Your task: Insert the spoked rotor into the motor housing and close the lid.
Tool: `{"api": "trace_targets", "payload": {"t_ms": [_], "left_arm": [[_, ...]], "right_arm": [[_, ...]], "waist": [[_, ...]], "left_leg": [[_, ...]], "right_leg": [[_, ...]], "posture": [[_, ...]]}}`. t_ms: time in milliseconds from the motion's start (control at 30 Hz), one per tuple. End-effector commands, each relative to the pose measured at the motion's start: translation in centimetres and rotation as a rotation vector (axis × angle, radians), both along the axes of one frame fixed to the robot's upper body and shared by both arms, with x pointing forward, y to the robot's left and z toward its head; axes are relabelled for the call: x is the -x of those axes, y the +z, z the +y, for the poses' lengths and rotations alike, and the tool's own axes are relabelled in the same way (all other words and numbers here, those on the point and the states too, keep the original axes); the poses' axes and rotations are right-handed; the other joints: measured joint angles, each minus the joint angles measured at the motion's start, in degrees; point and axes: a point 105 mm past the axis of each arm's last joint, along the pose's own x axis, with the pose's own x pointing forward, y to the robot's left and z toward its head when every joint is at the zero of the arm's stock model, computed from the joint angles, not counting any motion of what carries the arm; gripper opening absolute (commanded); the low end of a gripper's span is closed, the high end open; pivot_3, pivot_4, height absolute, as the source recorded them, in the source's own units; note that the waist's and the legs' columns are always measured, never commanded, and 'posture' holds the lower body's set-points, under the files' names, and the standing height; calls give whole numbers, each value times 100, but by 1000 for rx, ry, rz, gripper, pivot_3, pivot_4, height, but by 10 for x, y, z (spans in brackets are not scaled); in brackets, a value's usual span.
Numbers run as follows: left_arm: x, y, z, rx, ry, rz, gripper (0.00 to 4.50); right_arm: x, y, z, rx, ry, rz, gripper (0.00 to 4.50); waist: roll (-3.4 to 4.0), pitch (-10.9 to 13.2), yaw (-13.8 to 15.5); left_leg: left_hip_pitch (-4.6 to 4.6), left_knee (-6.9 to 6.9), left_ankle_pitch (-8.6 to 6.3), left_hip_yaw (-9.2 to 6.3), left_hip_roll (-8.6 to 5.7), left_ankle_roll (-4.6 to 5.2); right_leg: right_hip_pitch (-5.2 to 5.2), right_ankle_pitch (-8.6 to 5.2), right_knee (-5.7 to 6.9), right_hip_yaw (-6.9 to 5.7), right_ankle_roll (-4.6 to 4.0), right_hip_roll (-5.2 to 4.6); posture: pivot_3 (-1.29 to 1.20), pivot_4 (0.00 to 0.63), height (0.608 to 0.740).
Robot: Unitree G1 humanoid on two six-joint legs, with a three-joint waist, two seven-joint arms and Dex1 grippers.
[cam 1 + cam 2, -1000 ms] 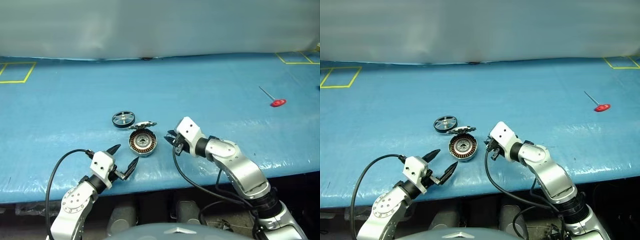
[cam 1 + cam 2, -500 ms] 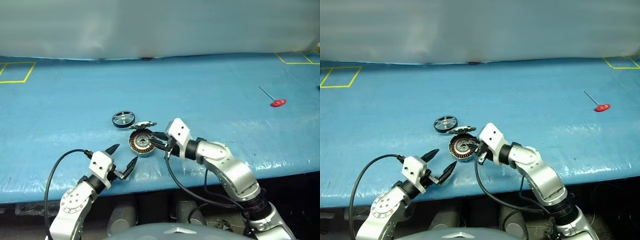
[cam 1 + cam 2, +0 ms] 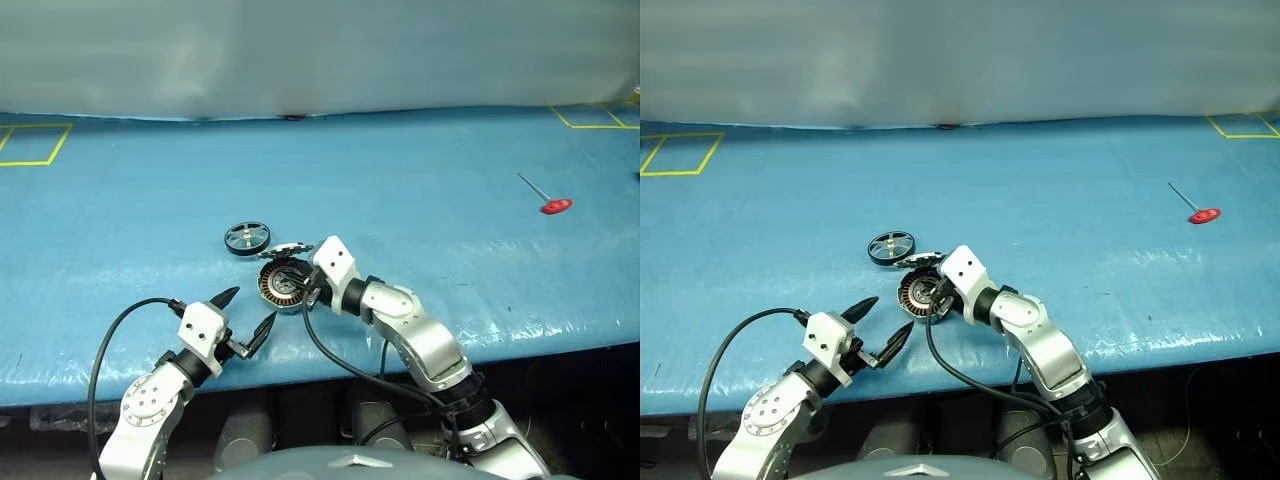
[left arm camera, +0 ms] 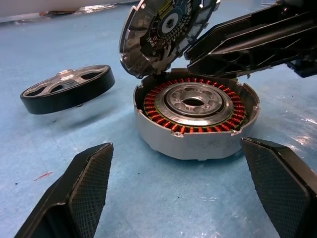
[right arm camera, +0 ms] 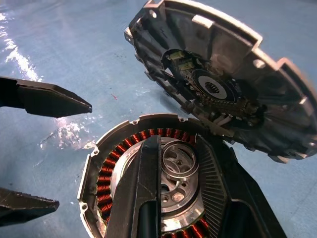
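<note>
The motor housing (image 3: 281, 287) sits on the blue table with its copper windings (image 4: 168, 121) showing. Its lid (image 4: 163, 29) stands tilted open at the far rim, dark ribbed inside (image 5: 223, 94) facing the cup. Just beyond, to the left, the spoked rotor (image 3: 246, 238) lies flat on the table, also seen as the rotor (image 4: 67, 89). My right gripper (image 5: 178, 144) reaches in from the right over the housing's open top, fingers (image 5: 141, 198) a little apart, holding a small metal ring. My left gripper (image 3: 250, 310) is open near the front edge, just short of the housing, its fingers (image 4: 81, 188) wide apart.
A red-handled tool (image 3: 556, 205) lies far right on the blue cover (image 3: 420, 190). Yellow tape squares (image 3: 30, 145) mark the back corners. The table's front edge (image 3: 300, 370) runs just behind my left gripper, and a black cable (image 3: 110, 340) loops off that arm.
My right gripper has swung left, from beside the housing's right side to over its open top. The left gripper, rotor and lid have stayed put.
</note>
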Motion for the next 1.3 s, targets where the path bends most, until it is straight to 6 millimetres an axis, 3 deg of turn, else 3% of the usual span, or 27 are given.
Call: {"api": "trace_targets", "payload": {"t_ms": [33, 300, 1300], "left_arm": [[0, 6, -4, 6, -11, -30, 4500], [0, 7, -7, 13, -17, -33, 4500], [0, 5, -6, 14, -11, -27, 4500]], "right_arm": [[1, 8, 4, -46, 9, -4, 678], [-1, 3, 10, -49, 4, 9, 678], [0, -13, 3, -8, -9, 46, 678]], "waist": [[0, 0, 0], [0, 0, -1], [0, -1, -1]], "left_leg": [[0, 0, 0, 0, 0, 0], [1, 0, 0, 0, 0, 0], [4, 1, 0, 0, 0, 0]], "right_leg": [[0, 0, 0, 0, 0, 0], [1, 0, 1, 0, 1, 0], [4, 0, 1, 0, 1, 0]], "posture": [[0, 150, 740], [0, 150, 740], [0, 150, 740]]}}
